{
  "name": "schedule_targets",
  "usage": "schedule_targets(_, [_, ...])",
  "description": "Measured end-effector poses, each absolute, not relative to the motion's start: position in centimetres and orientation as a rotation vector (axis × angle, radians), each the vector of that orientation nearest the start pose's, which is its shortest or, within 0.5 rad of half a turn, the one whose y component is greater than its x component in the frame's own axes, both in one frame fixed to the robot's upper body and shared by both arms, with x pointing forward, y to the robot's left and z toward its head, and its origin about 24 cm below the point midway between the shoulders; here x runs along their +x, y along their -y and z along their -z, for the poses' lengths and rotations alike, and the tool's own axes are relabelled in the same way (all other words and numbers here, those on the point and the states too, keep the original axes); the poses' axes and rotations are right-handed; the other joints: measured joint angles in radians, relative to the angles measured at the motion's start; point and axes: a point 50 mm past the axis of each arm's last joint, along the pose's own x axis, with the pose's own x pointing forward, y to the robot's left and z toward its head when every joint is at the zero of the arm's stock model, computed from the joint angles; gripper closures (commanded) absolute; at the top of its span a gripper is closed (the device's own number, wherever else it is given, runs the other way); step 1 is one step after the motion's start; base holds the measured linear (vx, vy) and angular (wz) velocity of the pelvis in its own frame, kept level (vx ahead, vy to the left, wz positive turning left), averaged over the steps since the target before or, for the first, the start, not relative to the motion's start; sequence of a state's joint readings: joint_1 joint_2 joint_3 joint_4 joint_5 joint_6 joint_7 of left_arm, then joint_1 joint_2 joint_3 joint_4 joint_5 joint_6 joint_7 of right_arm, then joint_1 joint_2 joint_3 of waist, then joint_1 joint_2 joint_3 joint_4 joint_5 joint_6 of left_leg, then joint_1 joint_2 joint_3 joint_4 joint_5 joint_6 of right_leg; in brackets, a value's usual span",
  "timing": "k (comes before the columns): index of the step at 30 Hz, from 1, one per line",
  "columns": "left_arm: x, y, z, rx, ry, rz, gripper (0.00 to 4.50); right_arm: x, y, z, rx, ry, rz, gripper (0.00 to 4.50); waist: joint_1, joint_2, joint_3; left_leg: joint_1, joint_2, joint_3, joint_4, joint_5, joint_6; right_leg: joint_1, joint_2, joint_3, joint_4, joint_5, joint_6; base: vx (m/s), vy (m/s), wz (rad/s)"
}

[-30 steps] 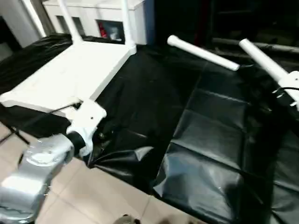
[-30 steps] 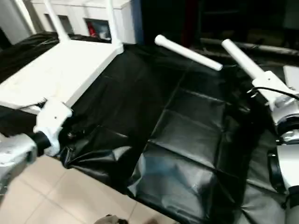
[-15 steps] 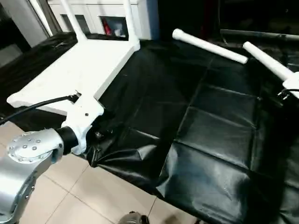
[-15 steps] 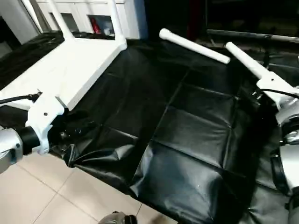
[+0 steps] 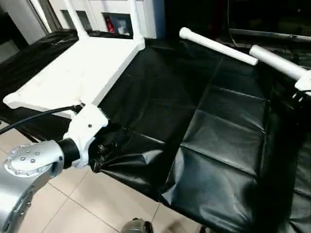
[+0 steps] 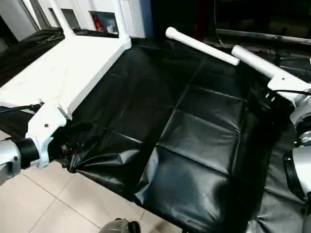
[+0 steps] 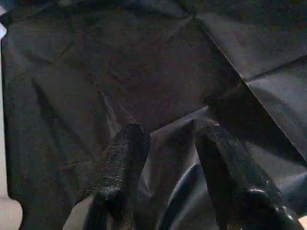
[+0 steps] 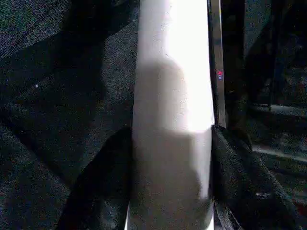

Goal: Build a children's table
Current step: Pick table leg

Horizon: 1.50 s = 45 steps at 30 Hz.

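Black creased plastic sheeting [image 5: 214, 126] covers the whole work surface, with pale floor tiles [image 5: 97, 204] below its near edge and a white cabinet with glass doors [image 5: 114, 17] behind.

At far left lies the white plastic rectangular tabletop [image 5: 73, 73], its far corners carrying two upright white tubular legs [image 5: 133, 22], so it appears to rest upside down with half the legs already fitted. Just beside its near corner, the left gripper [image 7: 170, 158] hangs over a rumpled fold of sheeting, its two black fingers [image 7: 122, 158] standing partly apart with nothing but the fold between them. It seems placed there to steady or reach the tabletop's near corner, where a socket presumably waits.

Further right, a loose white tubular leg with a flared end [image 5: 216, 46] lies flat on the sheeting, well apart from the tabletop.

At far right, the right gripper [image 8: 170, 191] is clamped around another white tubular leg [image 6: 252, 60], its fingers pressed against both sides of the tube near one end. That end grip leaves the long free length clear, probably so it can be carried across to an empty corner.
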State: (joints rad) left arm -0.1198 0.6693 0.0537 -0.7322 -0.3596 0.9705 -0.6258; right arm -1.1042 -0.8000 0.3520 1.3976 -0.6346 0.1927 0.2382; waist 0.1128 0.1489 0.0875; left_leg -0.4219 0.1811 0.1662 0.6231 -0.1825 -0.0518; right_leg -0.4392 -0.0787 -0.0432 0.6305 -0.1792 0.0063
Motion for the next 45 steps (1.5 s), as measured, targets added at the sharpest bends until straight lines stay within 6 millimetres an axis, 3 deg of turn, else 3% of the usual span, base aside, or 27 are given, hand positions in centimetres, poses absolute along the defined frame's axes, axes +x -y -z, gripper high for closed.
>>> schedule_targets(10, [21.7,-17.5,-15.4,0.373,-0.317,0.769,2.37,35.0,37.6,-16.5,-1.257,-0.798,0.252,2.61,-0.001,0.004,0.007,0.000,0.000,0.000,0.000,0.000,0.000,0.000,0.000,0.000,0.000,0.000,0.000,0.000,0.000,0.00])
schedule_targets(16, [21.8,-17.5,-15.4,0.374,-0.313,0.766,2.37,35.6,37.0,-17.5,-1.257,-0.755,0.225,2.61,0.000,0.004,0.007,0.000,0.000,0.000,0.000,0.000,0.000,0.000,0.000,0.000,0.000,0.000,0.000,0.000,0.000,0.00])
schedule_targets(45, [22.6,-17.0,-15.2,0.378,-0.287,0.786,2.37,36.5,35.6,-17.2,-1.340,-0.672,0.065,2.61,0.000,0.010,0.004,0.000,0.000,0.000,0.003,0.000,0.000,0.001,0.000,0.000,0.001,0.000,-0.001,0.000,0.000,0.00])
